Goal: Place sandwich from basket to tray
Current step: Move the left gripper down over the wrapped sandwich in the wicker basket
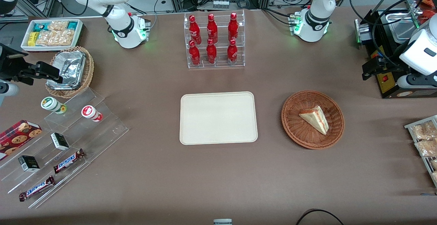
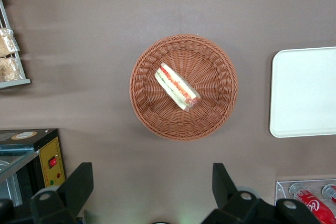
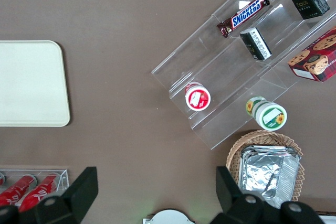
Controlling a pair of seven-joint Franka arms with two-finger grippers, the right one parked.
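Fingers of the left gripper are seen spread wide apart in the left wrist view, with nothing between them; bare brown table shows in the gap. The gripper is held high above the table, well clear of the wicker basket, at the working arm's end of the table. In the front view the gripper itself is clearly made out.

The sandwich is found lying inside the basket, resting on the woven floor near its centre, with the red-orange and green filling edge turned up toward the wrist camera. In the front view the sandwich is seen as a pale wedge within the same basket. The basket stands just beside the cream tray, apart from it, with a strip of table between. The tray is bare.

Key relation: the sandwich's long axis is judged to run diagonally to the line joining the two fingers, not square across it. A wrist rotation is therefore likely called for before descent, so that the fingers close across the short width of the wedge. The sandwich also lies off from the midpoint between the fingers, so a sideways shift over the basket is expected first.
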